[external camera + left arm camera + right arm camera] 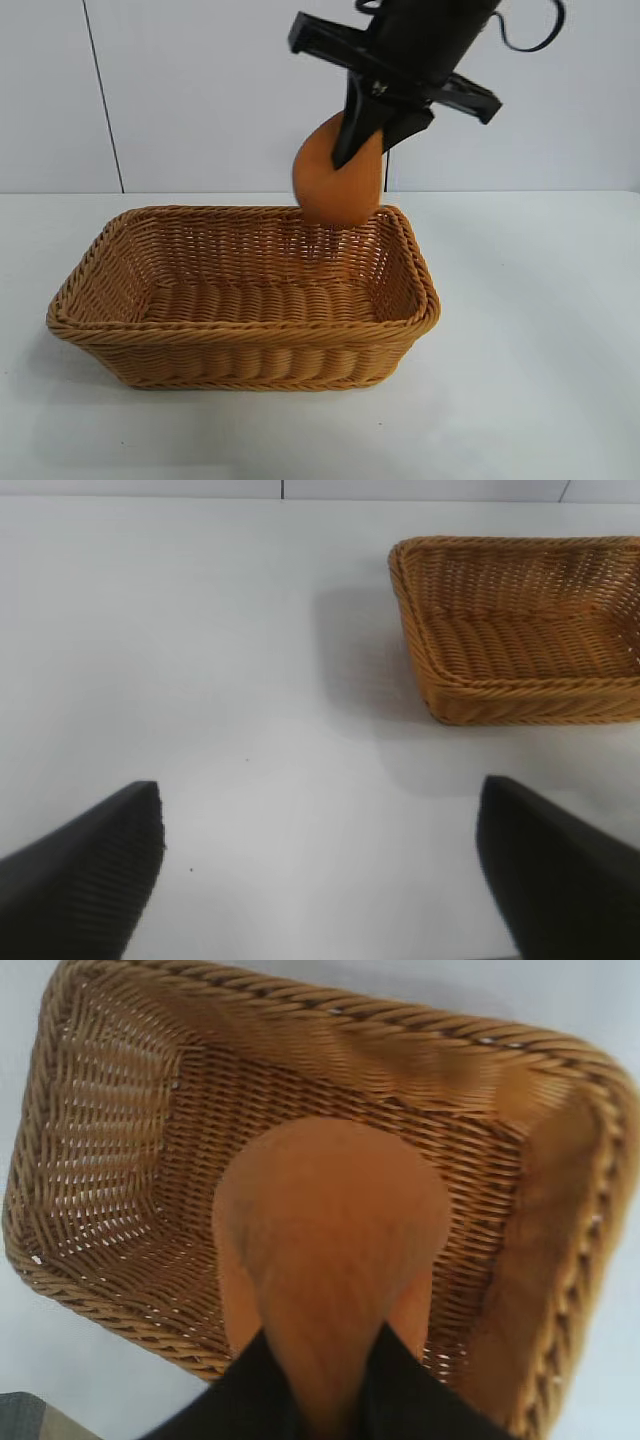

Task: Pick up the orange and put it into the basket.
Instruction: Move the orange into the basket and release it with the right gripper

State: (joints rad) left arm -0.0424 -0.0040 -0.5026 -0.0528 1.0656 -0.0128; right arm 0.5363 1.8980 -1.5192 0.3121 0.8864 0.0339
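Now, carried item: the orange (338, 185) hangs pinched in the right end effector (362, 140), whose black fingers close nearly together on its upper part.
Orange's place: in the air at the basket's (240, 335) far right corner, its underside about level with the braided rim, clear of the counter (540, 350).
Key relation: the fruit sits directly below the fingers, its longer side running down from them; the right wrist view shows the basket floor spread beneath the orange (330, 1230).
Left end effector (320, 870): spread wide, holding nothing, parked over bare counter well apart from the basket (520, 630).
Nearer arm: the right one.
Judgement: a release looks possible soon, though a little more travel toward the basket's middle would be safer.
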